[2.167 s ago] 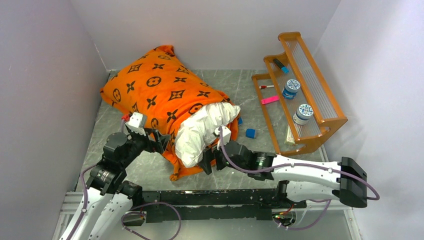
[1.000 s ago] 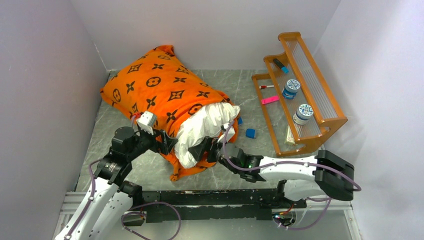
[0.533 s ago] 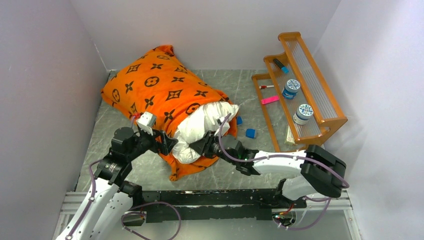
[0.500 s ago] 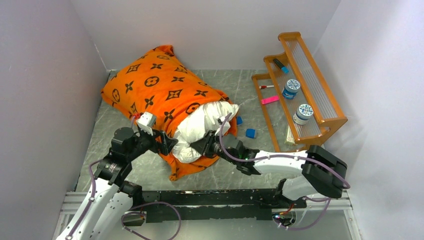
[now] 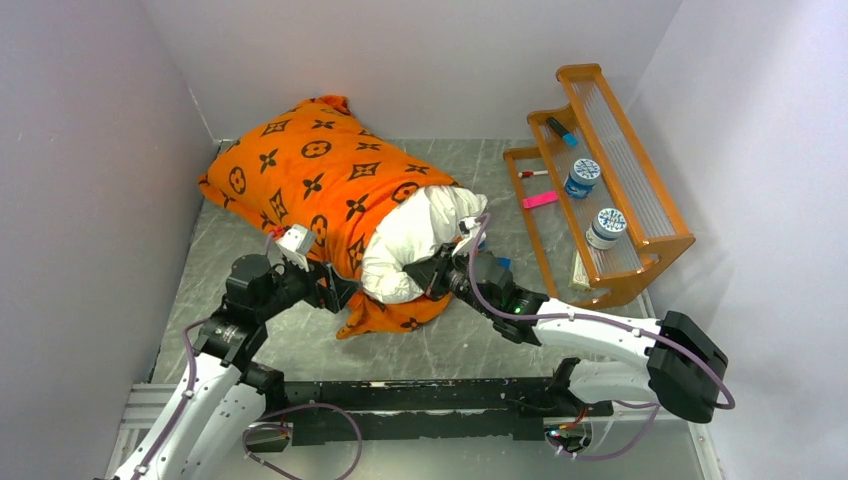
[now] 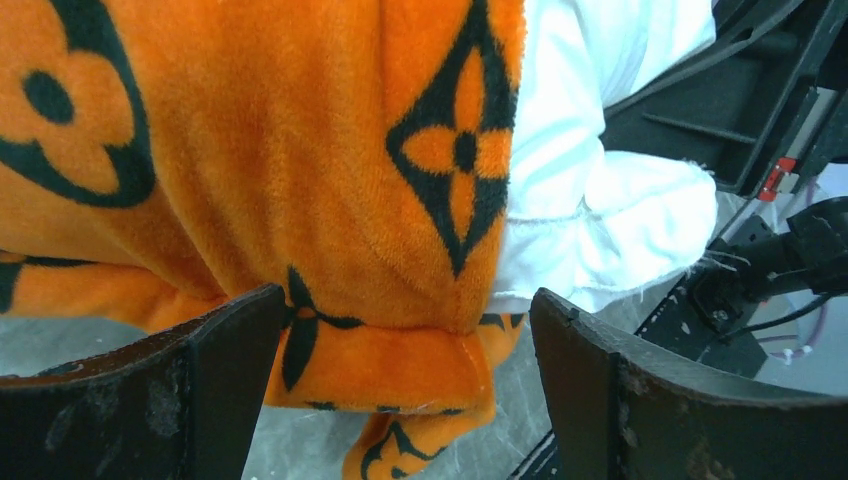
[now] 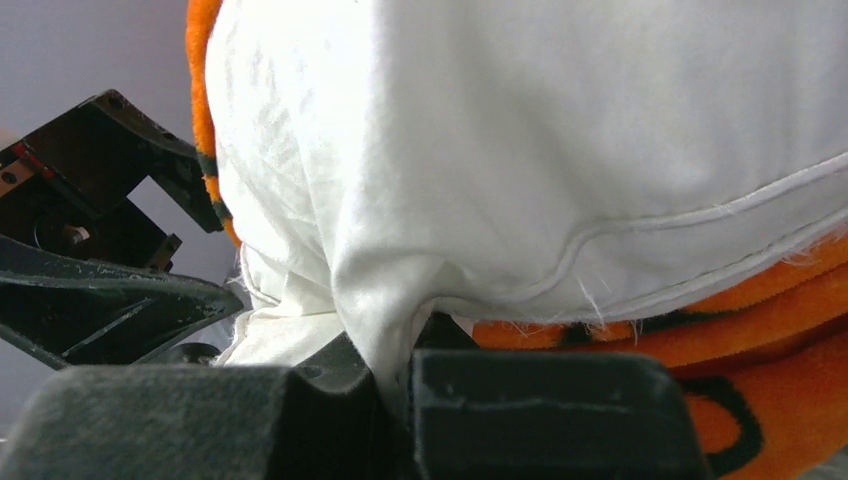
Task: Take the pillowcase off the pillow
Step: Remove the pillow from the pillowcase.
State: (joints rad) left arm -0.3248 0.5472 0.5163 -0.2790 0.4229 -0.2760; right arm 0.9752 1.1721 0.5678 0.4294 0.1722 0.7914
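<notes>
right hand [image 5: 432, 275] is pressed together on the pillow [image 5: 415, 232], and the right wrist view makes it plain. the two dark fingers [image 7: 540, 410] are closed with a pinch of white cloth squeezed up between them, just under the pillow's piped seam. that's a firm nip on the exposed white end.

across from it, the left hand [image 5: 335, 290] is spread wide and holding nothing. in its own wrist view the two fingers [image 6: 215, 390] stand well apart, one either side of the hemmed rim of the pillowcase [image 5: 315, 180]. whether they brush the fabric i cannot tell.

now the lie of things. the pillow stretches diagonally across the bench [image 5: 290, 340], its far end tucked up toward the back left corner by the walls. most of it is inside the orange case with the dark flower and diamond print. only the near end bulges out white from the open mouth, about mid-bench. a loose flap of the case droops onto the bench just below that white end. the two hands face each other across the opening, left hand at the orange rim, right hand at the white bulge.

off to the right stands an orange stepped rack [image 5: 650, 225], apart from the pillow. it carries two blue-lidded jars [image 5: 582, 177], a pink strip [image 5: 540, 200] and a dark marker [image 5: 560, 130].
</notes>
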